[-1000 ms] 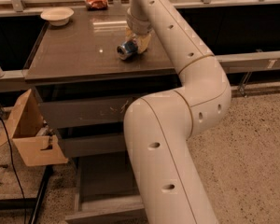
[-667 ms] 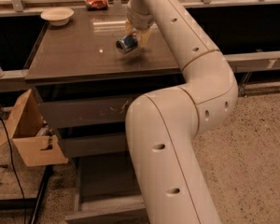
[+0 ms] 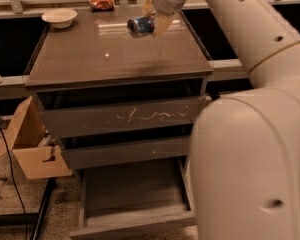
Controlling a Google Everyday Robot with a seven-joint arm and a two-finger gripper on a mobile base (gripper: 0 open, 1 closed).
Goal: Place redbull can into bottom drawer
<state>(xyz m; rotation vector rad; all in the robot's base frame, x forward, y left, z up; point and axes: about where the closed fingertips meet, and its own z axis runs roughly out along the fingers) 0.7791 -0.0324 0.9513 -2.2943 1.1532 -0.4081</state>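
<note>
The redbull can [image 3: 140, 26], blue and silver, lies on its side in my gripper [image 3: 152, 21], lifted above the back right part of the dark tabletop [image 3: 90, 59]. The gripper is shut on the can, with a pale finger [image 3: 161, 25] showing on its right side. The bottom drawer [image 3: 132, 196] is pulled open at floor level below the cabinet, a shallow wide empty tray. My white arm fills the right side of the view and hides the drawer's right end.
A white bowl [image 3: 59, 17] sits at the table's back left. A red-orange snack wrapper [image 3: 101, 2] lies at the back. The scratched upper drawer front [image 3: 122, 116] and the middle drawer [image 3: 125, 151] are closed. A cardboard box [image 3: 32, 144] stands at the left.
The gripper has lifted the can off the tabletop and raised it. The arm has swung to the right so that more of the cabinet shows.
</note>
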